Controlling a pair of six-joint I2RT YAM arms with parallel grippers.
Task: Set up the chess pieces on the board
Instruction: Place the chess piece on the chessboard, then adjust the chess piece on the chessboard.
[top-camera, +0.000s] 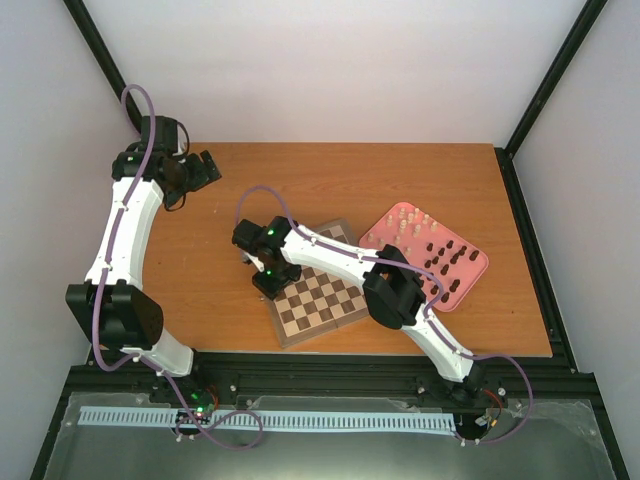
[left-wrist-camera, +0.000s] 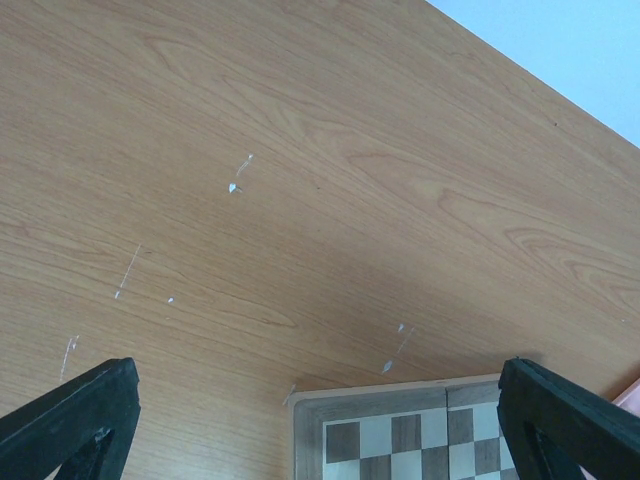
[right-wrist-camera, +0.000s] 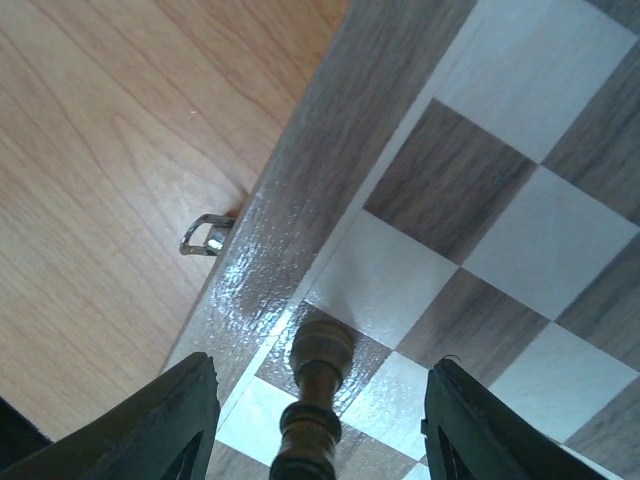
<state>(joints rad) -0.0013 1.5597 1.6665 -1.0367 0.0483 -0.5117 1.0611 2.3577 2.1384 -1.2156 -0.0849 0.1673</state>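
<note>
**Right hand let go around a dark piece at the board's edge**

My right hand (right-wrist-camera: 318, 385) hangs low and points steeply down, with fingers spread on either side of a dark brown piece (right-wrist-camera: 320, 350) and touching neither side, so I judge it released. The piece sits in the squares beside the border, probably its home row. The board (right-wrist-camera: 480, 230) lies right under the hand, its metal clasp (right-wrist-camera: 205, 235) just outside one finger. The other pieces (top-camera: 440, 255) wait on the pink tray (top-camera: 470, 275) across the board. My left hand (left-wrist-camera: 315, 400) is spread and empty over the worktop (top-camera: 300, 170), out of the way.
</note>
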